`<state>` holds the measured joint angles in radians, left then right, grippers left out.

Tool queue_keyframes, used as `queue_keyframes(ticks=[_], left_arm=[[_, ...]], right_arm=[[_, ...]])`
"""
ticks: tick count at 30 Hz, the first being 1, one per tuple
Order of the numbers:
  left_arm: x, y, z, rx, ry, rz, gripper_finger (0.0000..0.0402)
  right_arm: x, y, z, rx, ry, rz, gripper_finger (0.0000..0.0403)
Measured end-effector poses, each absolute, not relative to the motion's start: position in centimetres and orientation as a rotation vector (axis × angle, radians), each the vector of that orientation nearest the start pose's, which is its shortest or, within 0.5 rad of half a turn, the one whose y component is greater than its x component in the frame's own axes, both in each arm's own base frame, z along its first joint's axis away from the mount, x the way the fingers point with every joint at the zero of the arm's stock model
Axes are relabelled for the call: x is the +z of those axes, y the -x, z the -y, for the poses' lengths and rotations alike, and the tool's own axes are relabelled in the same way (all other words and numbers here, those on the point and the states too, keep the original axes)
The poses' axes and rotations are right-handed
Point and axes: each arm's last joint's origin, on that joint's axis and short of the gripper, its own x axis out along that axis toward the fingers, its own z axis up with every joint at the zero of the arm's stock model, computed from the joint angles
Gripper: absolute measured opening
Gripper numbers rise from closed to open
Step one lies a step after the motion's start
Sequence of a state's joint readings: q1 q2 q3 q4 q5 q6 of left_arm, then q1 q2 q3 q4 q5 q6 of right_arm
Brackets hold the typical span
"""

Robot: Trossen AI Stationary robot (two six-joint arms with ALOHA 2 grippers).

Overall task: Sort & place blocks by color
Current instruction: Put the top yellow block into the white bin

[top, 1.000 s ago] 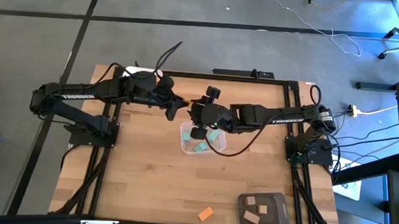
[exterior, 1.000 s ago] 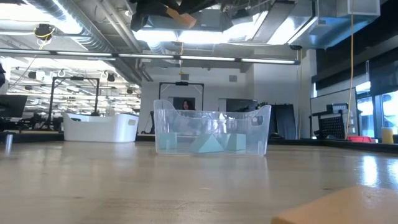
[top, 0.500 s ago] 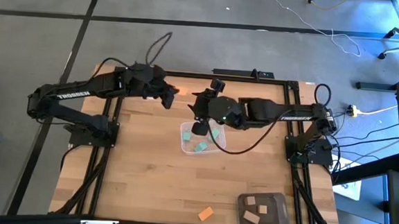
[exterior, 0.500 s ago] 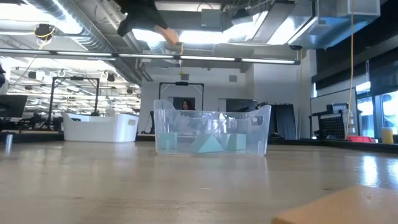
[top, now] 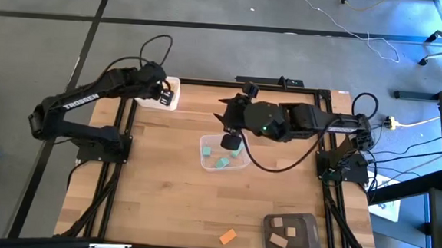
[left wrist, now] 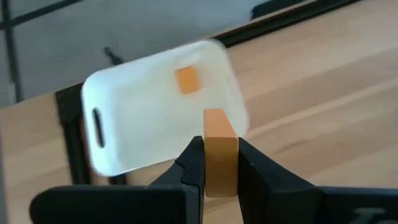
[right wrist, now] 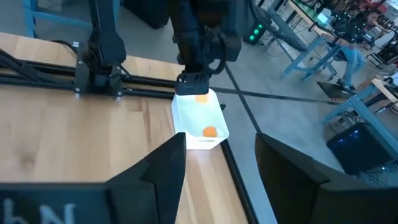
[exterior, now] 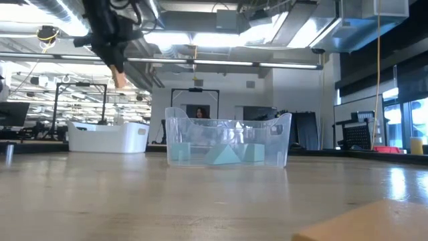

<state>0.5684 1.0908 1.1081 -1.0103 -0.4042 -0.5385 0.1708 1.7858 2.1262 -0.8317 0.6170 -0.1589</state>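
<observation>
Blocks, high view: left gripper (top: pixel 163 97) moved from bench middle to white tub (top: pixel 169 86) at far-left corner; right gripper (top: pixel 231 140) above clear tub (top: pixel 243 164) w/ teal blocks (top: pixel 222 162).
Low view: orange block (exterior: pixel 119 79) now hangs above white tub.
Left wrist: fingers (left wrist: pixel 194 163) clamped on orange block; one orange already inside, drop is next.
Right wrist: fingers (right wrist: pixel 166 163) apart, nothing held.

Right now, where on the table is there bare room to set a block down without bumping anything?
The widest bare wood lies between the clear tub and the near edge, left of the loose orange block. It is crowded at the far left corner: the left end effector, shut on an orange block, is by the white tub. The dark tub fills the near right.
</observation>
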Motion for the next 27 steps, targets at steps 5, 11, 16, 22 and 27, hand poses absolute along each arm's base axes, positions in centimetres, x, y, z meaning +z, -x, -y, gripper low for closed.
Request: queue_keyframes(ticks=[5, 11, 16, 22, 27], left_arm=[[31.0, -15.9, -13.2, 1.203, 0.543, -0.863, 0.0047], [28.0, -17.3, -15.8, 1.230, 0.542, -1.042, 0.0047], [25.0, -18.0, -18.2, 1.241, 0.555, -1.192, 0.0047], [21.7, -18.9, -21.0, 1.178, 0.616, -1.260, 0.0047], [19.9, -18.7, -22.4, 1.186, 0.639, -1.319, 0.0047]], right_arm=[[45.4, -36.5, -4.5, -0.402, 0.353, -0.517, 0.0193], [45.2, -36.4, -4.5, -0.400, 0.359, -0.532, 0.0193], [45.2, -36.4, -4.5, -0.399, 0.362, -0.540, 0.0193], [45.1, -36.3, -4.4, -0.398, 0.367, -0.552, 0.0193], [45.0, -36.3, -4.4, -0.397, 0.369, -0.558, 0.0193]])
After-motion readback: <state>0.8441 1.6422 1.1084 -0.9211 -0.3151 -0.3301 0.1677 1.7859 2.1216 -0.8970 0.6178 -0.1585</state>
